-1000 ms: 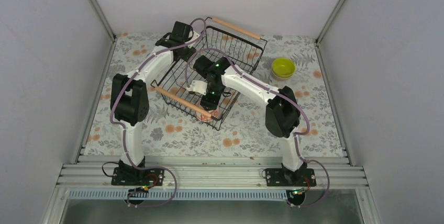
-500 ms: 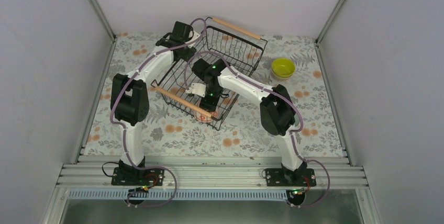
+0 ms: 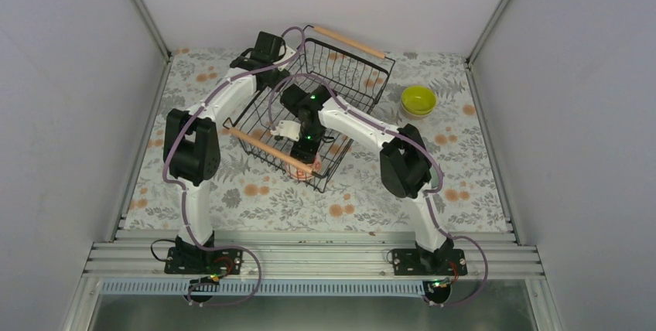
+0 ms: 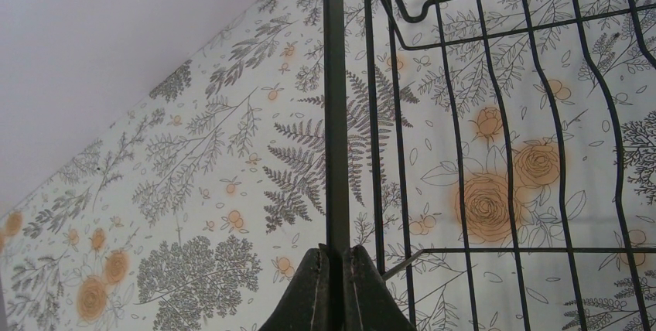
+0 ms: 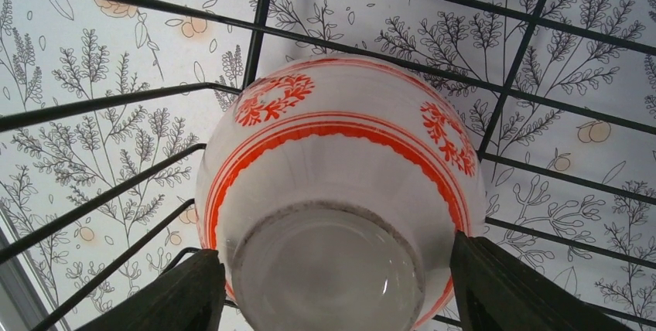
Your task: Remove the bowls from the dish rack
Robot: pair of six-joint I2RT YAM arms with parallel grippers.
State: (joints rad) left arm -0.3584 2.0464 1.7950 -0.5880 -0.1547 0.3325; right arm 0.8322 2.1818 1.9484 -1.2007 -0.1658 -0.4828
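The dish rack, a black wire basket with wooden rod handles, stands at the back middle of the table. My left gripper is shut on the top rim of the dish rack midway along its left side. A white bowl with red-orange patterning lies bottom-up toward my right wrist camera inside the rack's near corner, also visible from above as a pink patch. My right gripper straddles this bowl, jaws wide on either side of its base. A yellow-green bowl sits on the table right of the rack.
The flowered tablecloth covers the table. Grey walls with metal corner posts close in the left, back and right. The rack's near wooden handle runs just left of my right wrist. An aluminium rail carries both arm bases.
My right gripper's jaws have widened around the patterned bowl, and the right arm has drifted slightly left. The left arm and the rack have stayed put.
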